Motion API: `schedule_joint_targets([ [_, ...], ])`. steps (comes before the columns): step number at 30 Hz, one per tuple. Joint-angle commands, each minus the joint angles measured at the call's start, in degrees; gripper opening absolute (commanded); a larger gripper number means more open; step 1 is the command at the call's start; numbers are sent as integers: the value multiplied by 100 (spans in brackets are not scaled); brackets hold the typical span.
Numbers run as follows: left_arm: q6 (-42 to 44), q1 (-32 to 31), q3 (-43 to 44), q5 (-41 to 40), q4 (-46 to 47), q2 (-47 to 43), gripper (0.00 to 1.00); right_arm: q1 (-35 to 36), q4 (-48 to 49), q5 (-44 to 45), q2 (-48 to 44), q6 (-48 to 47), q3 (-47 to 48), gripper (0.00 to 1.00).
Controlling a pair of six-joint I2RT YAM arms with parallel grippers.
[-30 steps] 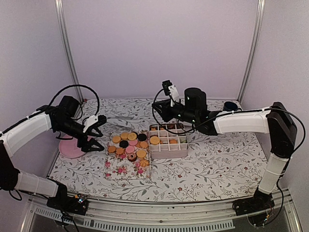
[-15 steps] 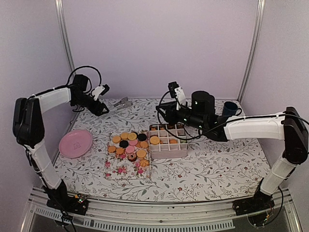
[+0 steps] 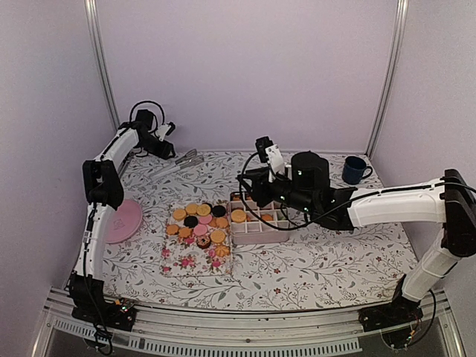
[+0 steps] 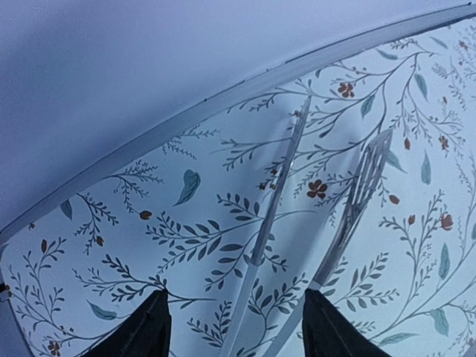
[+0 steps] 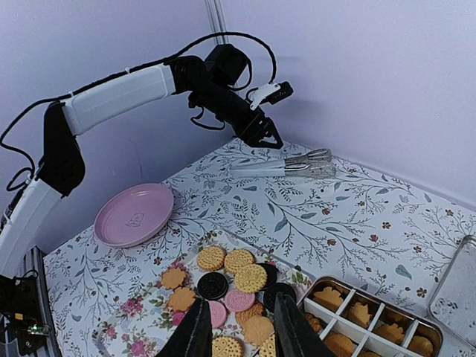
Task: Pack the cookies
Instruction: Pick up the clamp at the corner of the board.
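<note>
The cookies point(image 3: 198, 226) are small round biscuits, mostly tan with a few black and pink, lying on a floral mat point(image 3: 186, 262); in the right wrist view the cookies point(image 5: 239, 281) lie just under the fingers. More tan biscuits sit in a white divided box point(image 3: 259, 233), also seen as the box point(image 5: 355, 324). My right gripper point(image 3: 245, 195) point(image 5: 242, 327) hovers open and holds nothing, over the mat's edge next to the box. My left gripper point(image 3: 167, 151) point(image 4: 238, 335) is at the back left, open, its fingers straddling metal tongs point(image 4: 277, 201) on the cloth without pinching them.
A pink plate point(image 3: 123, 220) lies at the left edge under the left arm. The tongs point(image 3: 184, 159) lie by the back wall. A blue mug point(image 3: 355, 169) stands at the back right. A shiny metal lid point(image 5: 454, 291) lies right of the box.
My left arm has swung from beside the pink plate to the back wall, over the tongs, its fingers narrowing a little. My right gripper has opened and shifted slightly toward the mat.
</note>
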Motion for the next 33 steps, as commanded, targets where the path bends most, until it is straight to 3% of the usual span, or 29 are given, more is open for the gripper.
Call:
schedule_joint_targets([
  [1,221,57,995,8,-1292,555,60,79,36,201,-216,166,-24,30],
  [10,854,100,917,98,-1924,670,54,82,-36,202,-139,222,87,30],
  [28,1513,100,827,365,-2004,489,51,147,-122,135,-141,242,208,30],
  [33,1553,59,825,366,-2088,553,44,148,-116,130,-106,233,239,29],
])
